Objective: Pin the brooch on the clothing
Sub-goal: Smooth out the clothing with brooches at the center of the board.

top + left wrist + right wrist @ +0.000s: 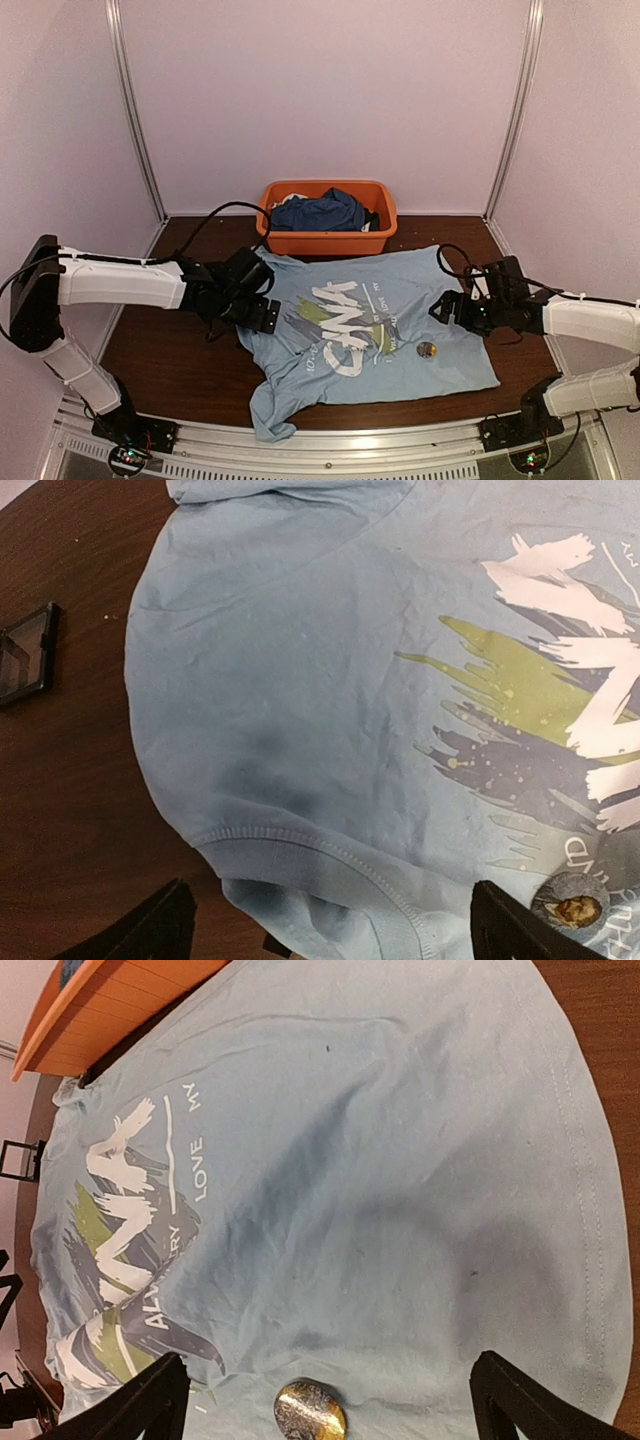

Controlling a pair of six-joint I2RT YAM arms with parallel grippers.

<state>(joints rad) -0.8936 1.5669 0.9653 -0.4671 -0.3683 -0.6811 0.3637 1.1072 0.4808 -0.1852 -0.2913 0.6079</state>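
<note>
Brooch rests on the clothing, at 4 o'clock from the chest print; whether its pin is fastened cannot be told. Left fingers and right fingers are spread wide, holding nothing.

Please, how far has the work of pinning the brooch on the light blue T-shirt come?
Done: the T-shirt lies spread on the table, and the brooch rests on it beside the print. In hand: nothing; the left fingers and the right fingers are open and empty. Left: the pictures cannot show whether the pin is through the cloth, so the pinning itself may remain.
</note>
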